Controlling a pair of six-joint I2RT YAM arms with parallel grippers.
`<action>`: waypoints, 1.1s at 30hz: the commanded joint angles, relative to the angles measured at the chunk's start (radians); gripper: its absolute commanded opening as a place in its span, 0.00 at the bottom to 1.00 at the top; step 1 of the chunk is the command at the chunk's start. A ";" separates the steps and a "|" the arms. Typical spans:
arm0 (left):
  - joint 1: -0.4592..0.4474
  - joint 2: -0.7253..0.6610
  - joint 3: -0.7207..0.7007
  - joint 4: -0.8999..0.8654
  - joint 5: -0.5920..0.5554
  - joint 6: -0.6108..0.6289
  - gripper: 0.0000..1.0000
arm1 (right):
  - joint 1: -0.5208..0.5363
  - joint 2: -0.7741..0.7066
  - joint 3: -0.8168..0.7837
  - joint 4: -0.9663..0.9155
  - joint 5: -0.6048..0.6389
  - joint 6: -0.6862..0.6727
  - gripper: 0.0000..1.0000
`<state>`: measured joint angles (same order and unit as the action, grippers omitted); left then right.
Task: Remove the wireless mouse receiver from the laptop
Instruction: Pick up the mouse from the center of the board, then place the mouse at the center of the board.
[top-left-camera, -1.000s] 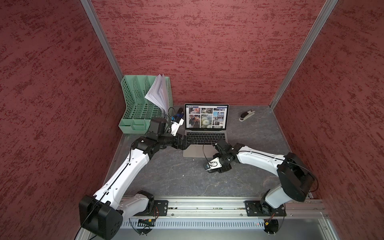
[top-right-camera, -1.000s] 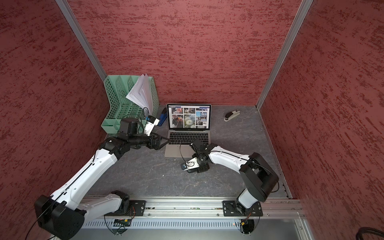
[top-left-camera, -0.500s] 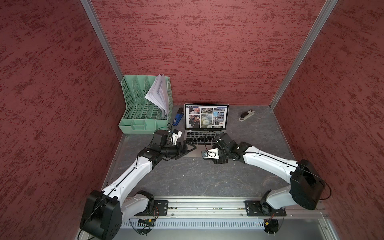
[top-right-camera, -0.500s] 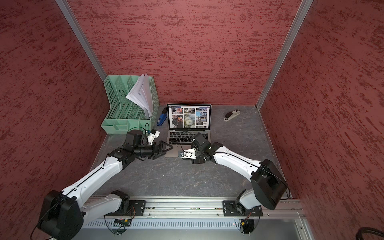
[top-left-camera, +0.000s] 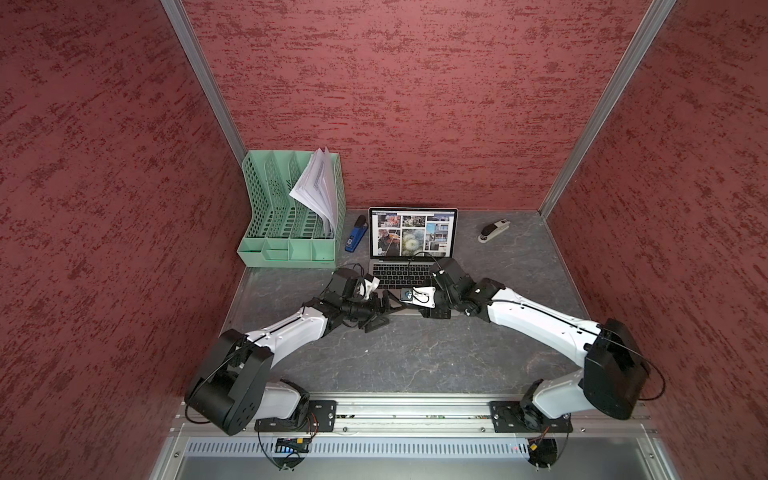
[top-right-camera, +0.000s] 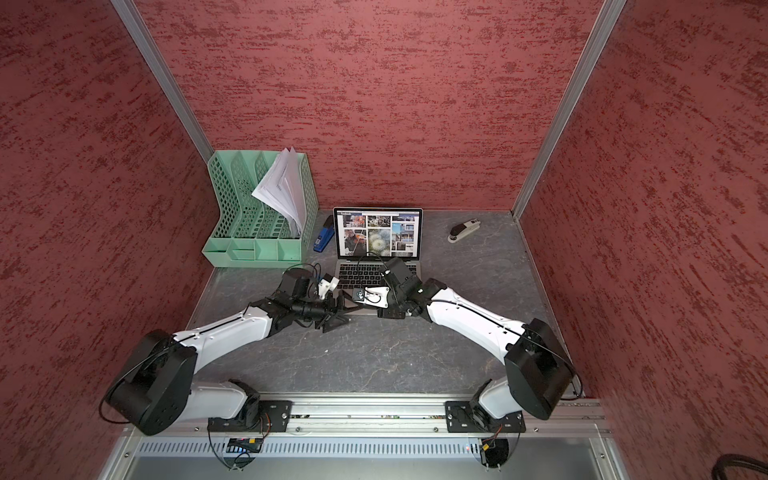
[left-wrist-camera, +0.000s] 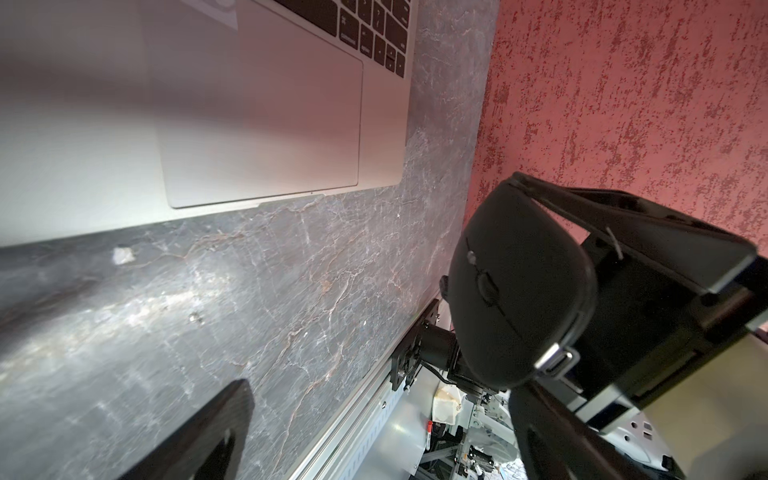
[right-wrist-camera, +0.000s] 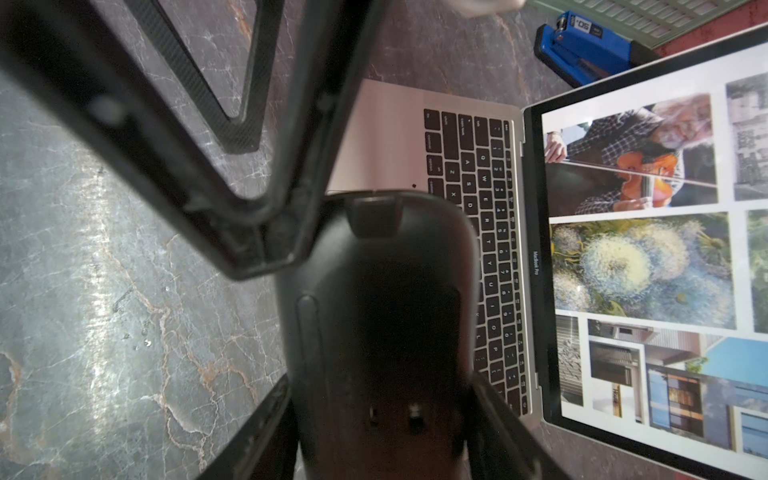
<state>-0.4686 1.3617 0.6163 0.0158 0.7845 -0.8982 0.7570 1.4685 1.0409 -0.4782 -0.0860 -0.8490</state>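
**Soft bright light overhead, blur up close**

Lit evenly from above in both top views, with crisp detail and only faint shadows on the worktop (top-left-camera: 415, 357). Glows brightest at the laptop (top-left-camera: 412, 232) screen. Shows pale sheen on the grey stone and smeared, out-of-focus gripper fingers in the left wrist view. Renders the mouse (right-wrist-camera: 382, 332) dark and soft in the right wrist view, edges stretched.

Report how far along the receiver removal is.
Done: seemingly the pull; no stub shows on the laptop, on the edges in view. In hand: right gripper holds the black mouse aloft, a silver plug-like piece at its edge, possibly the receiver; left gripper is open and empty. Left: confirming that, setting things down.
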 joint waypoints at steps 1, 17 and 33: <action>-0.003 -0.002 0.000 0.098 -0.017 -0.037 1.00 | 0.006 -0.007 0.022 0.011 -0.020 0.017 0.38; -0.075 0.129 0.076 0.235 -0.061 -0.077 0.72 | 0.008 0.032 0.061 -0.022 -0.066 0.036 0.38; -0.091 0.156 0.127 0.234 -0.082 -0.065 0.11 | 0.009 0.040 0.063 -0.031 -0.079 0.038 0.38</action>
<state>-0.5587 1.5043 0.7128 0.2363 0.7074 -0.9272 0.7555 1.5017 1.0729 -0.5228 -0.1413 -0.8181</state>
